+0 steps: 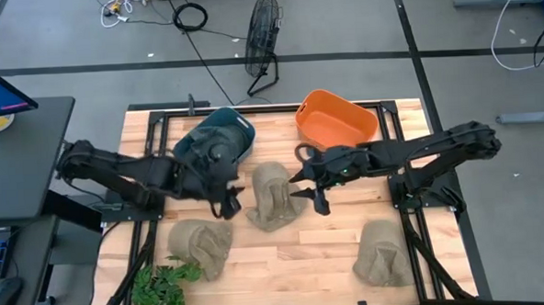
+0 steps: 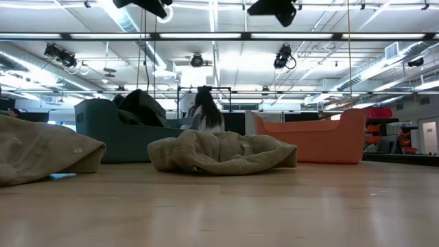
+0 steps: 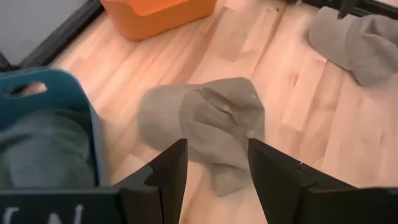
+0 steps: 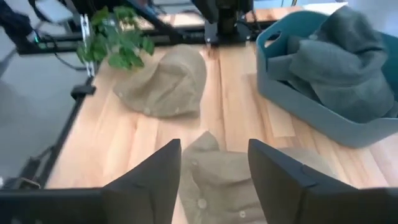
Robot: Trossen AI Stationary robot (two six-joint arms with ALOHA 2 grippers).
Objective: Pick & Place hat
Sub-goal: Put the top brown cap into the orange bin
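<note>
- Centre hat [image 1: 272, 196]: khaki cap lying crumpled on the wooden table [image 1: 304, 252], mid-table, between your two grippers; in the low view it sits flat on the boards [image 2: 219, 152], w/ nothing gripping it.
- Left gripper [image 1: 228, 198]: you see it just beside the hat's left edge, arm reaching in from the table's left side, wrist bent toward the hat. Left wrist view shows the fingers [image 3: 166, 168] spread apart, empty, w/ the hat [image 3: 208, 121] lying past them.
- Right gripper [image 1: 309, 189]: just beside the hat's right edge, arm stretched across from the right side of the table. Right wrist view: fingers [image 4: 160, 168] parted, nothing held, hat [image 4: 217, 180] below and between them.
- Teal bin [image 1: 225, 136]: near the back of the table, behind the left gripper, holding dark fabric [image 4: 342, 56].
- Orange bin [image 1: 337, 120]: back of the table, right of the teal bin, well apart from the hat.
- Other hats: one at front left [image 1: 201, 243], one at front right [image 1: 385, 251], both on the table.
- Plant [image 1: 163, 286]: at the front-left edge.
</note>
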